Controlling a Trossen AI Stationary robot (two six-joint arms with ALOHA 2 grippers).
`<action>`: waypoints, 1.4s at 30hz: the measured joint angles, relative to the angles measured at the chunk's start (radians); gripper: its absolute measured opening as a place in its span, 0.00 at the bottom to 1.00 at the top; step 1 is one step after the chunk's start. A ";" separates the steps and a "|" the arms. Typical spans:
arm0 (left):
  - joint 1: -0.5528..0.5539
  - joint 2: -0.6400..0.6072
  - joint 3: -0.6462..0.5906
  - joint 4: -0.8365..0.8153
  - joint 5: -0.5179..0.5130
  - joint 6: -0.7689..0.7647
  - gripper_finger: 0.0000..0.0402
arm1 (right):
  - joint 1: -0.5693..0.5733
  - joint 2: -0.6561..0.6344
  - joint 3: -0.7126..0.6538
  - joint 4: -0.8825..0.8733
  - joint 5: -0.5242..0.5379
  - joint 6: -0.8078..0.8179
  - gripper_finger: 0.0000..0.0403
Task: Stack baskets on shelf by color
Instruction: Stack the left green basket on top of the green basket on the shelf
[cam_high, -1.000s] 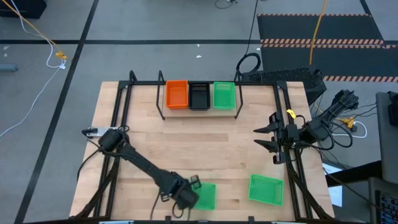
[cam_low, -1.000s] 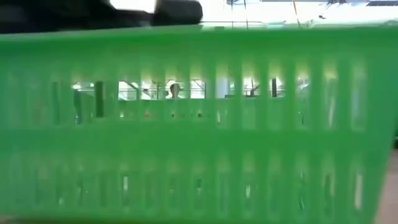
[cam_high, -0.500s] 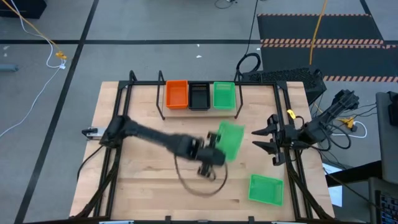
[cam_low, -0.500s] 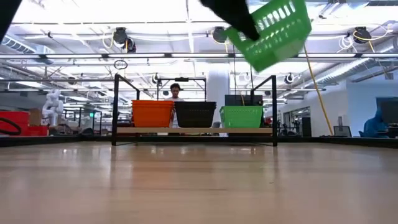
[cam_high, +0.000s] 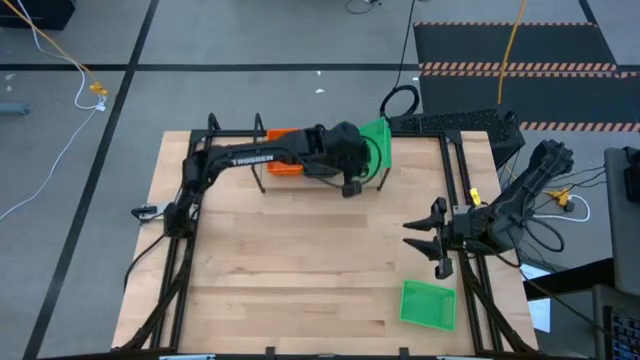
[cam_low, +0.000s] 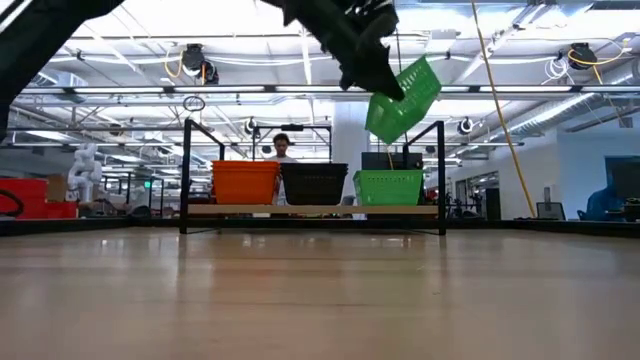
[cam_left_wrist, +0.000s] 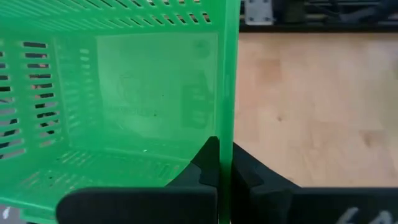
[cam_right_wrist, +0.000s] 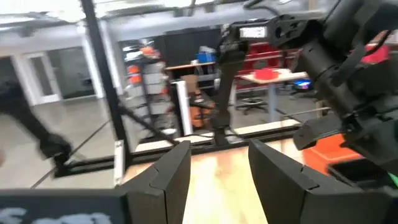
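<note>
My left gripper hangs over the far right end of the black rod shelf, shut on a green basket. That basket shows high and tilted in the low view. On the shelf below stand an orange basket, a black basket and a green basket, side by side on their bottoms. Another green basket lies flat on the table near the near right corner. My right gripper is open above the table's right side, touching nothing. My left gripper pinches one side wall of the green basket at its rim, one finger inside the basket and one outside. The basket is lifted clear above the shelf's green basket and hangs tilted from the fingers.
A larger black frame edges the wooden table. The middle of the tabletop is bare wood. My left arm stretches over the shelf's left part and hides the black basket from above. A person stands far behind the shelf.
My left gripper has carried the green basket from the table's near edge, up and across toward the far edge, to above the shelf's right end. The basket is lifted clear and tipped. My right gripper has drifted a little toward the near edge.
</note>
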 joint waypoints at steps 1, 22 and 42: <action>0.013 0.002 0.000 0.005 0.004 0.001 0.01 | 0.006 0.001 0.000 0.006 0.023 0.000 0.38; 0.058 0.055 -0.014 -0.041 -0.079 0.064 0.01 | 0.009 -0.015 0.000 0.109 0.047 -0.190 0.38; 0.063 0.072 -0.018 -0.100 -0.084 0.152 0.21 | 0.009 -0.018 0.000 0.120 0.048 -0.215 0.38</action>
